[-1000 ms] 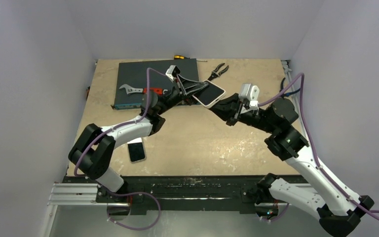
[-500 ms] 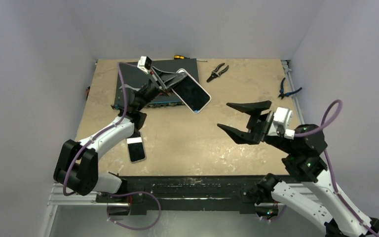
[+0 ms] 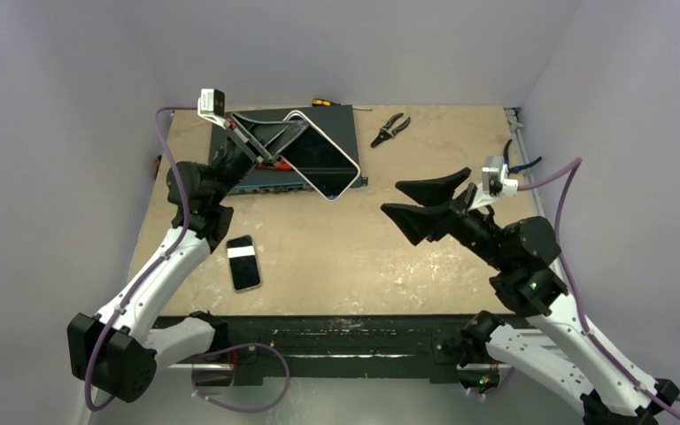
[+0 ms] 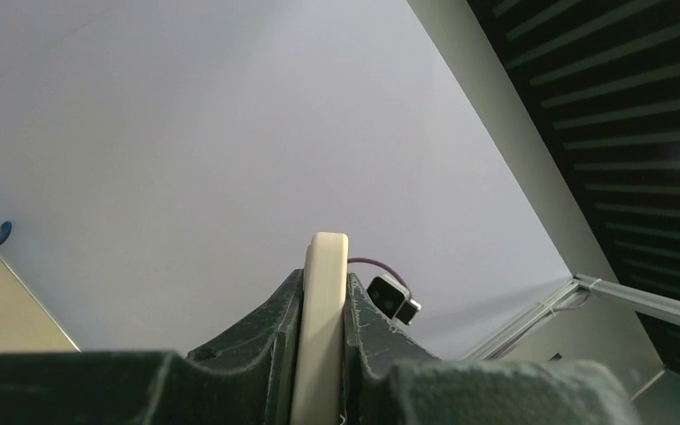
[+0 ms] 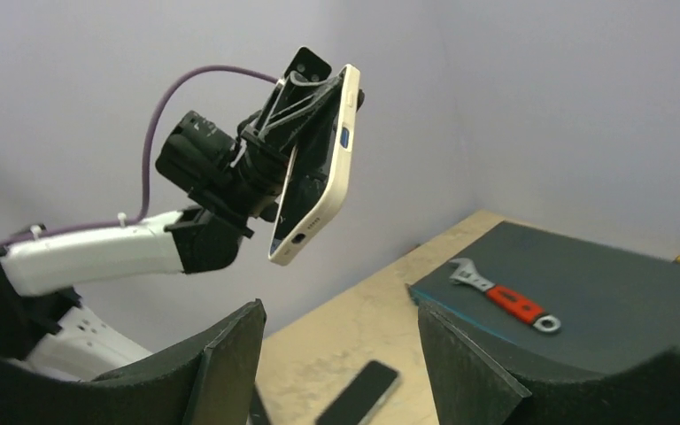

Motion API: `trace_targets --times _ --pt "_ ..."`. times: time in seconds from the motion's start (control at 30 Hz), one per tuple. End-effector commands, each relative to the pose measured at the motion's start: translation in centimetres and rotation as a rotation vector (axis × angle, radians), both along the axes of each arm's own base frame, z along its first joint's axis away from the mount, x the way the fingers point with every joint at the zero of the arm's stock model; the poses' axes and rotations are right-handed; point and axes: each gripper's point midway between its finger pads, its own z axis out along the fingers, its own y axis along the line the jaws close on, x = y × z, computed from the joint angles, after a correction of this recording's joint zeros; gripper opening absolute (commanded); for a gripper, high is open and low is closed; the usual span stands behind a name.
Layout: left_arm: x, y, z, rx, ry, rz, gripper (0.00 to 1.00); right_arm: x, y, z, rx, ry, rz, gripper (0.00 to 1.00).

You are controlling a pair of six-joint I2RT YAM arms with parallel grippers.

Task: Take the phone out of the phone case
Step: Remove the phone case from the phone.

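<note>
My left gripper (image 3: pixel 282 146) is raised over the back left of the table and shut on a cream-rimmed phone case (image 3: pixel 323 164). The case's dark glossy face points up; I cannot tell whether a phone sits inside it. In the left wrist view the case's cream edge (image 4: pixel 328 257) is pinched between both fingers. The right wrist view shows the case (image 5: pixel 338 168) held high, with a blue button on its side. A phone (image 3: pixel 245 263) lies flat on the table near the left arm. My right gripper (image 3: pixel 391 198) hangs open and holds nothing, well to the right of the case.
A dark flat box (image 3: pixel 341 124) sits at the back with a red-handled wrench (image 5: pixel 500 297) on it. Black pliers (image 3: pixel 390 128) and a yellow screwdriver (image 3: pixel 321 103) lie at the back. Blue-handled pliers (image 3: pixel 518 164) rest at the right edge. Walls close in on three sides.
My right gripper has let go, opened and moved only slightly to the right. My left arm has swung up and to the left, carrying the case.
</note>
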Motion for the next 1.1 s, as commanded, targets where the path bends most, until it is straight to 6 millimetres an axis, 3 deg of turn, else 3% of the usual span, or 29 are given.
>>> trace_targets --times 0.0,0.17,0.37,0.5,0.6,0.83,1.07 --pt "-0.3 1.0 0.9 0.012 -0.049 0.088 0.0 -0.5 1.5 3.9 0.222 0.132 0.136 0.69" --pt "-1.0 0.9 0.8 0.028 -0.074 0.072 0.0 0.1 3.5 4.8 0.272 0.2 0.227 0.65" --pt "-1.1 0.8 0.5 0.033 -0.08 0.063 0.0 1.7 3.9 5.0 0.293 0.22 0.187 0.48" --pt "-1.3 0.8 0.5 0.031 -0.086 0.063 0.0 2.8 3.9 4.7 0.3 0.237 0.147 0.43" --pt "-1.4 0.8 0.5 0.031 -0.089 0.06 0.0 3.0 4.3 4.6 0.301 0.241 0.161 0.42" --pt "-1.8 1.0 0.8 0.008 -0.101 0.049 0.0 3.7 5.0 4.0 0.335 0.3 0.232 0.53" --pt "-2.0 1.1 0.8 -0.008 -0.107 0.049 0.0 4.2 4.6 3.3 0.398 0.359 0.285 0.5"
